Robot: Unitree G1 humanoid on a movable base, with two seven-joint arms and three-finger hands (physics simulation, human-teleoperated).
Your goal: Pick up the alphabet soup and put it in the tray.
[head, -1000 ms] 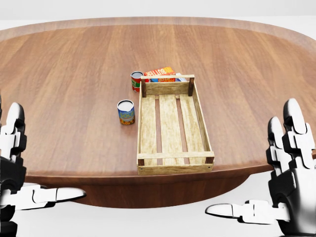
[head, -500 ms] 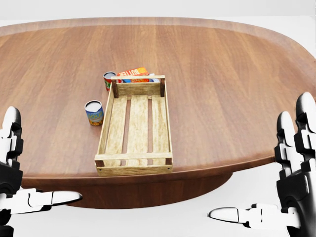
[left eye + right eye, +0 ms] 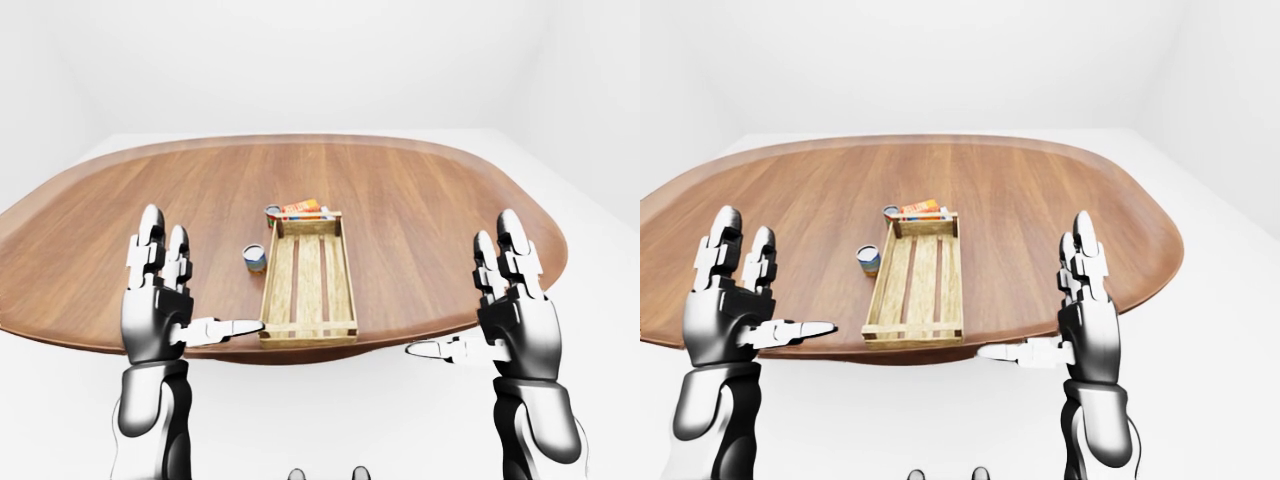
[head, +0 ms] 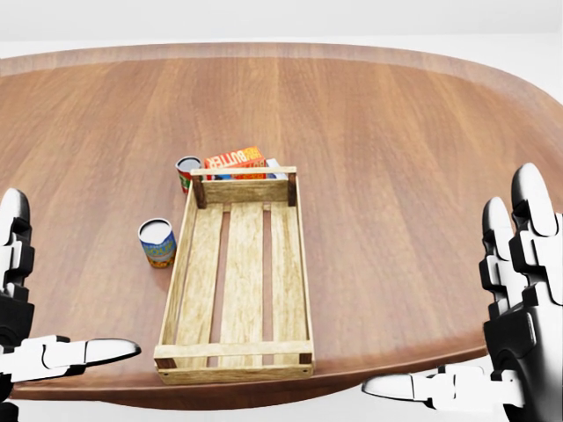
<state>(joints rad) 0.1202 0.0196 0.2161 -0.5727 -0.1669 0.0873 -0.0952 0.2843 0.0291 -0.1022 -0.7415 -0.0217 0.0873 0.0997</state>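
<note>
The alphabet soup (image 4: 157, 243), a small can with a blue and yellow label, stands upright on the brown table just left of the wooden slatted tray (image 4: 176, 281). Nothing lies in the tray. My left hand (image 4: 70, 272) hovers open at the lower left, over the table's near edge and well below the can. At the lower right my right hand (image 4: 449, 290) is open too, fingers up and thumb pointing left, clear of the tray. Neither hand touches anything.
A red-labelled can (image 4: 187, 172) stands at the tray's top left corner. An orange butter box (image 4: 234, 159) lies behind the tray's top wall. The oval table (image 3: 420, 200) stretches wide on every side, with white floor around it.
The whole picture has shifted: the camera has come closer to the table, and tray and cans now sit lower and left of centre. Both hands have stayed open.
</note>
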